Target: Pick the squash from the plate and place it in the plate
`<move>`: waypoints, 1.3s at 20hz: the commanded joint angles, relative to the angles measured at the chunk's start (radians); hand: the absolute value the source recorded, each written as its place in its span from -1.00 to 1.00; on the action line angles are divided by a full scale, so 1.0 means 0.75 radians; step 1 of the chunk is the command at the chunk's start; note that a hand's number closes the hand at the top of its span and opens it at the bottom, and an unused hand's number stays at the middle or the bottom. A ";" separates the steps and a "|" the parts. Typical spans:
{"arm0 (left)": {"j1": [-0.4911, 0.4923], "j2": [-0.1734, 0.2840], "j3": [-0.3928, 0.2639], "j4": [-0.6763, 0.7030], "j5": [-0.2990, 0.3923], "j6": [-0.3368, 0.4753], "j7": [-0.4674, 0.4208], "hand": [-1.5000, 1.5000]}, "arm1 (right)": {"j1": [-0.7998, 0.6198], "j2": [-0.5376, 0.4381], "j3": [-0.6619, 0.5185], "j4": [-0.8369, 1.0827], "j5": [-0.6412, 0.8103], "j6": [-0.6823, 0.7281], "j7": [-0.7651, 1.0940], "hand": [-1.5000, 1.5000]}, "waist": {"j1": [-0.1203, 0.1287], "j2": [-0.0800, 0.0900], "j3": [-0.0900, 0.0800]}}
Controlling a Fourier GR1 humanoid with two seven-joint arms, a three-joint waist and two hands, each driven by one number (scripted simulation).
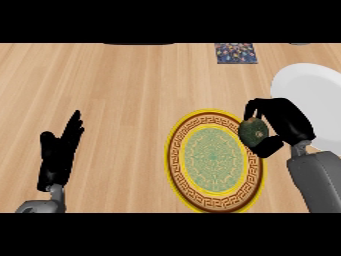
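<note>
On the wooden counter [129, 90], near the middle of the head view, lies a patterned plate [214, 200] with a yellow rim and a brown key border. At its right edge the right hand [285, 122] holds the squash [253, 133] — a small dark green one — with fingers curled over its top and the thumb tucked under it. The squash sits over the patterned plate's right rim; whether it touches the rim or hangs just above is hard to say. Behind that hand, at the right, lies a plain white plate [313, 87]. Low at the left, the left hand [58, 150] rests open, fingers straight and close together, pointing up. A dark patterned square [236, 52] lies at the counter's far edge.
</note>
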 commanded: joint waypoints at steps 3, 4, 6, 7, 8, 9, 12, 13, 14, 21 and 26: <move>-0.009 -0.003 -0.016 -0.020 -0.015 -0.011 0.036 0.00 | -0.055 -0.044 -0.139 -0.182 -0.083 -0.006 0.002 1.00 | -0.012 -0.004 -0.001; 0.054 0.025 0.028 -0.013 0.020 -0.035 -0.040 0.00 | 0.017 -0.064 -0.186 -0.215 -0.099 -0.085 -0.049 1.00 | -0.014 -0.005 0.000; 0.014 -0.013 0.003 0.023 -0.008 0.000 -0.043 0.00 | -0.066 -0.037 -0.262 -0.245 -0.092 -0.172 0.034 1.00 | -0.018 -0.003 -0.001; 0.093 -0.012 0.000 -0.014 -0.006 -0.002 -0.074 0.00 | -0.008 -0.053 -0.270 -0.325 -0.063 -0.204 0.057 1.00 | -0.019 -0.007 -0.001; 0.051 -0.012 0.023 0.056 0.016 -0.018 -0.083 0.00 | -0.013 -0.065 -0.309 -0.365 -0.085 -0.192 0.081 1.00 | -0.028 -0.006 -0.001; -0.021 -0.064 -0.030 0.012 -0.043 0.050 -0.002 0.00 | -0.056 -0.059 -0.325 -0.277 -0.058 -0.245 0.069 1.00 | -0.014 -0.001 0.000; 0.089 -0.042 -0.030 -0.013 -0.014 -0.011 -0.072 0.00 | -0.074 -0.057 -0.372 -0.331 -0.075 -0.168 0.221 1.00 | -0.006 -0.002 -0.001; -0.034 0.031 0.050 0.049 0.016 -0.049 -0.017 0.00 | -0.029 -0.101 -0.425 -0.304 -0.098 -0.203 0.135 1.00 | -0.012 0.000 -0.001; -0.030 0.014 0.047 0.032 0.019 -0.043 0.005 0.00 | -0.044 -0.107 -0.437 -0.276 -0.102 -0.204 0.129 1.00 | -0.008 -0.001 0.000; -0.059 -0.047 -0.005 0.021 -0.058 0.024 0.024 0.00 | -0.197 -0.196 -0.539 0.120 -0.114 -0.276 0.048 1.00 | 0.001 0.002 0.000; 0.001 -0.029 0.023 0.044 -0.026 -0.029 -0.072 0.00 | -0.351 -0.315 -0.592 0.498 -0.125 -0.302 -0.090 1.00 | 0.010 0.004 0.000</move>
